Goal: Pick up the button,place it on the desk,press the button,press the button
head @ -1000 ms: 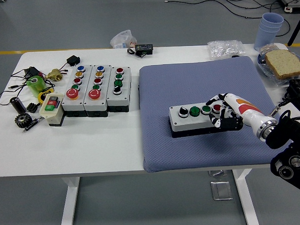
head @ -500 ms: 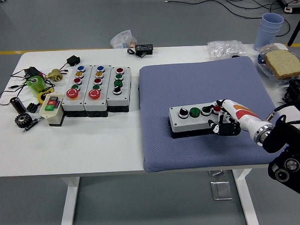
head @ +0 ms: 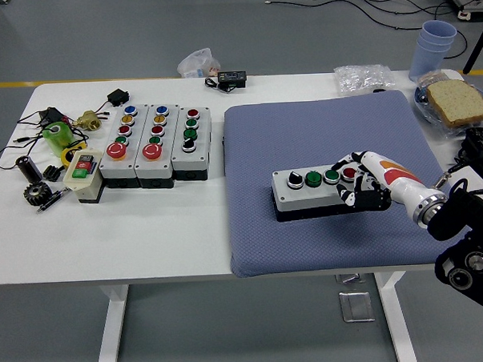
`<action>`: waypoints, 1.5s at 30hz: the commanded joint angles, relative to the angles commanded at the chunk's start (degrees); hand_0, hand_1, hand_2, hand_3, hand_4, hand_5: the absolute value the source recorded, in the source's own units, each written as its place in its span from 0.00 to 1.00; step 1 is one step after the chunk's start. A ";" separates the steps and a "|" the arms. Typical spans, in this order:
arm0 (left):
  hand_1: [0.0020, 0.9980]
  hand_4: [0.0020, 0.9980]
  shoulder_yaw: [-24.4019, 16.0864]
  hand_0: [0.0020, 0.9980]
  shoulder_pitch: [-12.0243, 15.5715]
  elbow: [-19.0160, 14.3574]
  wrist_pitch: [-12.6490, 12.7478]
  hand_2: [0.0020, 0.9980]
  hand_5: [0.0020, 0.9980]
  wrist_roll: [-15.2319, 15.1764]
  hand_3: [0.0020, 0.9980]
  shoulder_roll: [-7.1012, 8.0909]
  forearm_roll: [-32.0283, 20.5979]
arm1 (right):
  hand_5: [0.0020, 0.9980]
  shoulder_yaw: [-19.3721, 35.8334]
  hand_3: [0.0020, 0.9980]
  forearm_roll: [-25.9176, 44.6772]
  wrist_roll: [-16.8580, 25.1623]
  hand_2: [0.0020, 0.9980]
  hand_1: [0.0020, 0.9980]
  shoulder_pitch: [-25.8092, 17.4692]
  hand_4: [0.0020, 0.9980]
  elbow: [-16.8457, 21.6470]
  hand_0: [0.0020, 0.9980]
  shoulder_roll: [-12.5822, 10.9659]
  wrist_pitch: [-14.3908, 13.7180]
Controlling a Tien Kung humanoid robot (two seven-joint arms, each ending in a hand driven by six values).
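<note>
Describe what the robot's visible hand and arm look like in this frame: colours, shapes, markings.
Only the right hand shows. It has a glossy white shell with an orange-red patch on its back and black finger joints. A silver metal ring forms the wrist, followed by a bulky black forearm with round fittings near the picture's lower right corner.

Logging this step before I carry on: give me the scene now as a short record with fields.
Button box: grey four-button box lying flat on the blue mat
Buttons, left to right: black selector, green, green, red
Right hand: right hand at the box's right end, fingers curled by the red button
Left hand: not in view
Other boxes: three grey control boxes left of the mat
Table: white table
</note>
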 joint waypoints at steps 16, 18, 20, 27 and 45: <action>0.42 0.27 -0.10 0.56 0.06 0.00 0.06 0.43 0.39 -0.02 0.43 0.00 0.06 | 0.41 18.33 0.83 32.31 27.23 0.85 0.75 -7.07 0.76 -3.76 0.78 0.39 -7.59; 0.42 0.27 -0.16 0.56 0.09 0.00 0.06 0.43 0.39 0.02 0.43 0.00 0.19 | 0.41 20.29 0.83 37.15 30.13 0.85 0.75 -8.24 0.76 -4.87 0.78 0.69 -6.36; 0.42 0.27 -0.26 0.56 0.12 0.00 0.03 0.43 0.39 0.06 0.43 0.00 0.46 | 0.41 22.66 0.83 42.37 32.42 0.85 0.75 -9.57 0.76 -6.13 0.78 1.02 -4.65; 0.42 0.27 -0.74 0.56 0.30 0.00 -0.01 0.43 0.39 0.17 0.43 0.00 1.31 | 0.43 26.59 0.83 59.12 33.58 0.85 0.77 -13.53 0.76 -9.61 0.80 2.13 -1.26; 0.42 0.27 -0.88 0.56 0.42 0.00 -0.10 0.43 0.39 0.18 0.43 0.00 1.91 | 0.53 31.16 0.78 68.27 32.66 0.80 0.76 -20.12 0.76 -14.40 0.80 3.97 4.95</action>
